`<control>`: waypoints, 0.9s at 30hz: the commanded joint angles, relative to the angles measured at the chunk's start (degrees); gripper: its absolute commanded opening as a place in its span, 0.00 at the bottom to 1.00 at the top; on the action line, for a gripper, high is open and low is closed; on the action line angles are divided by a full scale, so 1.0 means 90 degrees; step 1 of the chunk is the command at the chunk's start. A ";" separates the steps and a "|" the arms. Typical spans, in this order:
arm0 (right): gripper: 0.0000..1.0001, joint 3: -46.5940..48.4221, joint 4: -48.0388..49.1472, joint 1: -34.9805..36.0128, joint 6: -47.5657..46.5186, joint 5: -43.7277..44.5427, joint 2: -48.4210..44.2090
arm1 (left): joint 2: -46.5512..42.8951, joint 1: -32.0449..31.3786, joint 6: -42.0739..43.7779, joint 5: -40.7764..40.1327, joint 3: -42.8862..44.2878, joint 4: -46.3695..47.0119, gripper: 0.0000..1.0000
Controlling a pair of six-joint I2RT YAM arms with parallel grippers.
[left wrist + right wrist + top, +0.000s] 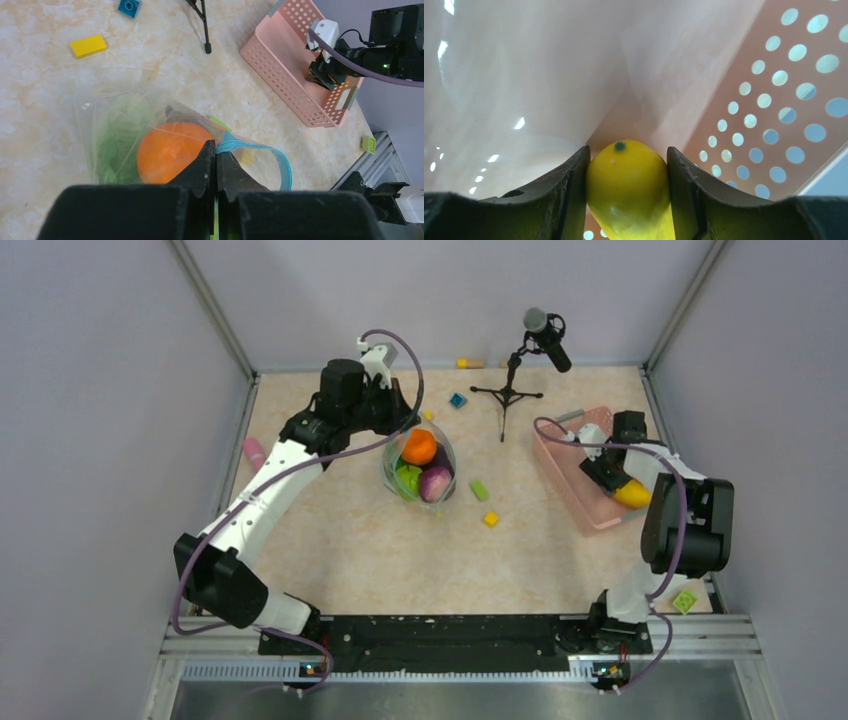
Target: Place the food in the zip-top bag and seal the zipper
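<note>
The clear zip-top bag stands mid-table with its mouth up. It holds an orange, a green apple and a magenta round piece. My left gripper is shut on the bag's mouth edge. In the left wrist view the pinched fingers meet at the teal zipper, with the orange behind them. My right gripper is inside the pink basket, shut on the yellow lemon. The lemon fills the gap between its fingers.
The pink mesh basket stands at the right. A microphone on a small tripod stands at the back. Small blocks lie about: green, yellow, blue. A pink cylinder lies by the left wall.
</note>
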 commanded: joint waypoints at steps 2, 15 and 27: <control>0.03 0.0040 0.0616 -0.0090 0.0524 -0.0867 -0.0950 | -0.0490 0.0021 -0.0117 -0.0446 0.0232 0.0057 0.00; 0.00 -0.0554 0.3548 0.1368 0.5003 -0.3633 -0.3666 | -0.0777 -0.0023 -0.0496 -0.1611 0.0555 -0.0629 0.00; 0.00 -0.1247 1.0972 0.4789 0.9487 -0.3851 -0.2630 | -0.0898 -0.0340 -0.0994 -0.2238 0.0763 -0.1176 0.00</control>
